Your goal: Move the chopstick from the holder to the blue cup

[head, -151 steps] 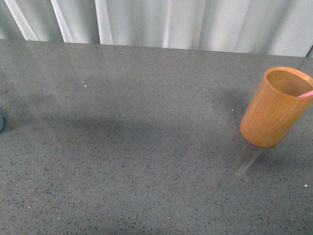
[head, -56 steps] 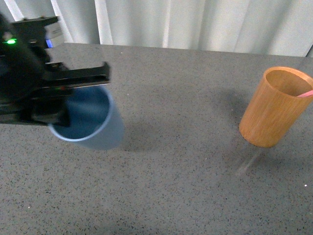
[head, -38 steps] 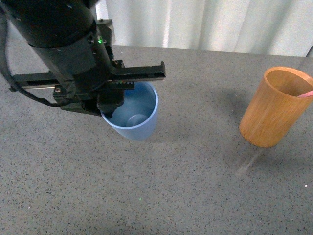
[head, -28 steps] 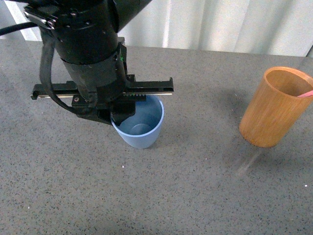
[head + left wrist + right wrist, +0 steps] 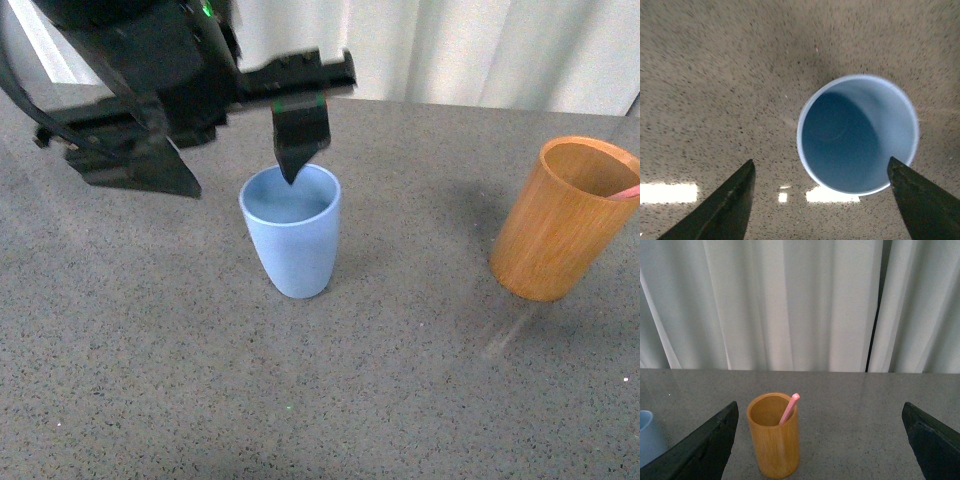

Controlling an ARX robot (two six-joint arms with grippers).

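Note:
The blue cup (image 5: 290, 235) stands upright and empty on the grey table, left of centre. My left gripper (image 5: 235, 165) hovers just above it, open and holding nothing; one finger (image 5: 300, 140) hangs over the cup's far rim. In the left wrist view the cup (image 5: 858, 134) lies below the open gripper (image 5: 820, 162). The wooden holder (image 5: 560, 220) stands at the right with a pink chopstick tip (image 5: 625, 192) at its rim. In the right wrist view my right gripper (image 5: 819, 405) is open, back from the holder (image 5: 774, 440) and its chopstick (image 5: 790, 409).
White curtains (image 5: 450, 45) hang behind the table's far edge. The grey speckled table (image 5: 400, 380) runs between cup and holder. The blue cup's edge also shows in the right wrist view (image 5: 647, 437). The right arm is out of the front view.
My left gripper came in from the left carrying the blue cup, set it upright on the table, opened and rose above it. The holder has not moved.

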